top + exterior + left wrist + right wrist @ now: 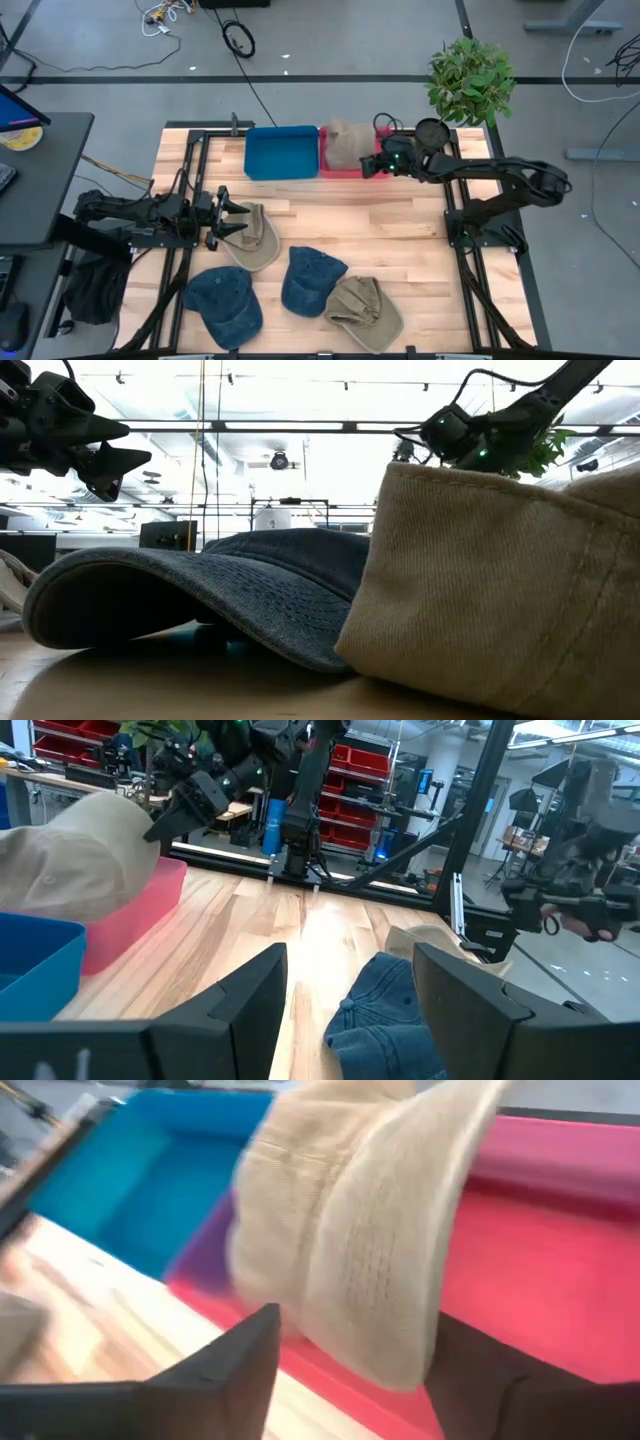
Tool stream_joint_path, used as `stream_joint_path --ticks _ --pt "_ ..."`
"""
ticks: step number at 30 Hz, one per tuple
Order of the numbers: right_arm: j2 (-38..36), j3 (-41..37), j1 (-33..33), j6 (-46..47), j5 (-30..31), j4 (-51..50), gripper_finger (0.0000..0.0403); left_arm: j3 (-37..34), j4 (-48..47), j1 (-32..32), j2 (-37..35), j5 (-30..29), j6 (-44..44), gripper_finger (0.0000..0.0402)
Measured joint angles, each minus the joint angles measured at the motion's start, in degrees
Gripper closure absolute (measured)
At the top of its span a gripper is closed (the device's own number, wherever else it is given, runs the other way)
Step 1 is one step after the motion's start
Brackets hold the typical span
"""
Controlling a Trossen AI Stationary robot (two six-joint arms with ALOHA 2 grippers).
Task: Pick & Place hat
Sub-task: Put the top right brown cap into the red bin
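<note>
While the right gripper (368, 165) hangs at the red tray (352, 171), jaws opening on a tan hat (345, 145) above it, blue tray (282, 152) adjoining, left gripper (232, 215) open-jawed over another tan hat (256, 238), two blue hats (312, 280) and a tan one (364, 310) on the bench (400, 230).

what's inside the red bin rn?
One tan hat is just being let go above the red bin. The right pincer hovers at its edge, fingers open. Whatever lies under the hat is covered; the blue bin beside it looks empty.
</note>
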Motion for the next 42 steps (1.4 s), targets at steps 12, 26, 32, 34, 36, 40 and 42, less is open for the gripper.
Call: stream_joint_path --ticks 12,26,32,34,36,40,42 --pt "-12.8 0.0 -1.4 -1.6 4.2 -9.2 0.0126 0.0 0.0 0.0 0.0 0.0 0.0 0.0181" --pt "-2.9 0.0 -9.5 -1.8 -3.5 4.7 0.0160 0.0 0.0 0.0 0.0 0.0 0.0 0.0181" --pt "3.6 0.0 -11.2 0.9 -7.3 14.7 0.0189 0.0 0.0 0.0 0.0 0.0 0.0 0.0181" --pt "4.1 0.0 -11.2 3.0 -5.3 15.5 0.0226 0.0 0.0 0.0 0.0 0.0 0.0 0.0181" --pt "4.4 0.0 -11.2 5.0 -3.4 16.6 0.0282 0.0 0.0 0.0 0.0 0.0 0.0 0.0181" --pt "5.8 0.7 -11.2 4.1 -3.1 20.9 0.0388 0.0 0.0 0.0 0.0 0.0 0.0 0.0181" --pt "7.9 2.8 -11.3 4.3 -3.3 20.8 0.0387 0.0 0.0 0.0 0.0 0.0 0.0 0.0181"
